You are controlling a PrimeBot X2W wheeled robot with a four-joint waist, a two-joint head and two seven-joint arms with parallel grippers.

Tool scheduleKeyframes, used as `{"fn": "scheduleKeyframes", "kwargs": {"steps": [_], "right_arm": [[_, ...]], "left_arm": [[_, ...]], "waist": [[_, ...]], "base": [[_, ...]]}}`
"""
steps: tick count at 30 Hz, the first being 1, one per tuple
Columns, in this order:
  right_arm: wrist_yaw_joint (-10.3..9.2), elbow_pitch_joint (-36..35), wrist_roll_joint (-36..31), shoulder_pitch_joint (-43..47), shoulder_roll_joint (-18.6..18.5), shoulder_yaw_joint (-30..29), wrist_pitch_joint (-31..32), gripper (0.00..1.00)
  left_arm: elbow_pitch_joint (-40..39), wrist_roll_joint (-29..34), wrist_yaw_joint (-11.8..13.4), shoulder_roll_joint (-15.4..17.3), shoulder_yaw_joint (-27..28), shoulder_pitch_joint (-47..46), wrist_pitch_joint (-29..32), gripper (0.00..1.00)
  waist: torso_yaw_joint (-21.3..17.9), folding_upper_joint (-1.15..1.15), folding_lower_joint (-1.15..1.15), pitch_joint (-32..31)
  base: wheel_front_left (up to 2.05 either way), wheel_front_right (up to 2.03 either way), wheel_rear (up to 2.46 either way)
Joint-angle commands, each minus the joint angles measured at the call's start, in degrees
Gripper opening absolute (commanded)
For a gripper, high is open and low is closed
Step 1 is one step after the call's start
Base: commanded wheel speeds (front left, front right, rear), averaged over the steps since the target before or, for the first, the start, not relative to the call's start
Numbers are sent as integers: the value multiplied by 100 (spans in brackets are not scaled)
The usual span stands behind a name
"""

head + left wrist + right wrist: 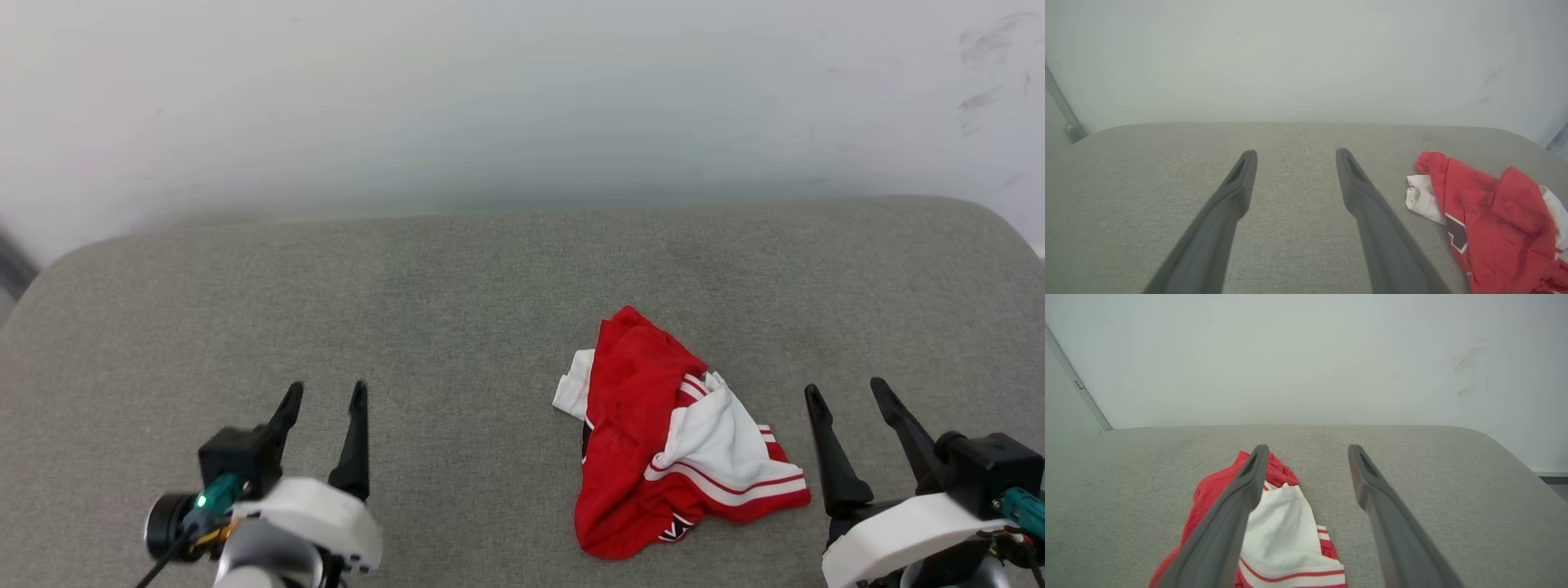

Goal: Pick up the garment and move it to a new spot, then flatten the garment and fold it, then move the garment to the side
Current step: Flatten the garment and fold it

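Shows the garment (669, 441) crumpled in a heap on the grey padded surface (408, 286), right of centre, with one white striped sleeve uppermost. Places the right gripper (843, 386) just beside the heap and the left gripper (326, 387) well apart from it, both low at the near edge. Finds both pairs of jaws spread wide, holding nothing and clear of the cloth. Reads as the very start: not yet picked up, moved, flattened or folded. Leaves every step to do, beginning with a grasp, likeliest by the left gripper.
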Motion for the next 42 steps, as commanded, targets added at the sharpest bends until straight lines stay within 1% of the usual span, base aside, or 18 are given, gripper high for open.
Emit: {"fn": "scheduleKeyframes", "kwargs": {"steps": [1,3,8,13,19,23,24,27,33,34,35,36,38,42], "right_arm": [[-2,10,23,-36,14,-5,-26,100],[-2,21,48,-39,14,-14,-10,100],[-2,-44,47,-207,14,10,4,100],[-2,-36,75,-426,13,49,-28,100],[-2,64,159,-643,14,76,-118,100],[-2,138,221,-772,14,92,-205,100],[-2,196,248,-834,15,115,-229,100],[-2,261,294,-900,12,138,-283,100],[-2,389,373,-918,13,110,-337,100],[-2,405,391,-927,13,107,-350,100],[-2,420,417,-937,13,109,-363,100],[-2,430,432,-947,13,109,-374,100],[-2,458,453,-967,13,106,-388,100],[-2,512,501,-947,13,67,-405,100]], "left_arm": [[-10,-1,-58,0,-55,-187,69,100],[39,-20,-164,-9,-126,-469,204,100],[306,-1,-409,-192,-412,-1388,602,100],[912,-16,-696,-388,-717,-2336,1177,100],[1784,-91,-1156,-609,-1147,-3263,2062,100],[2420,-119,-1389,-754,-1427,-3655,2518,100],[2727,-181,-1469,-796,-1528,-3774,2697,100],[3113,-292,-1556,-808,-1624,-3902,2966,100],[3706,-474,-1672,-813,-2015,-3967,3624,100],[3756,-507,-1686,-817,-2082,-3944,3690,71],[3781,-538,-1697,-816,-2140,-3961,3700,31],[3825,-571,-1703,-813,-2205,-3975,3757,0],[3841,-610,-1703,-784,-2305,-4000,3751,0],[3674,-585,-1695,-608,-2277,-4233,3356,0]], "waist": [[2,0,0,39],[4,0,0,106],[-68,0,0,425],[-227,0,0,811],[-413,0,0,1256],[-542,0,0,1474],[-621,0,0,1556],[-742,0,0,1646],[-839,0,0,1724],[-846,0,0,1728],[-852,0,0,1731],[-854,0,0,1731],[-848,0,0,1715],[-773,0,0,1617]], "base": [[0,0,0],[0,0,0],[0,0,0],[0,0,0],[0,0,0],[0,0,0],[0,0,0],[0,0,0],[0,0,0],[0,0,0],[0,0,0],[0,0,0],[0,0,0],[0,0,0]]}}
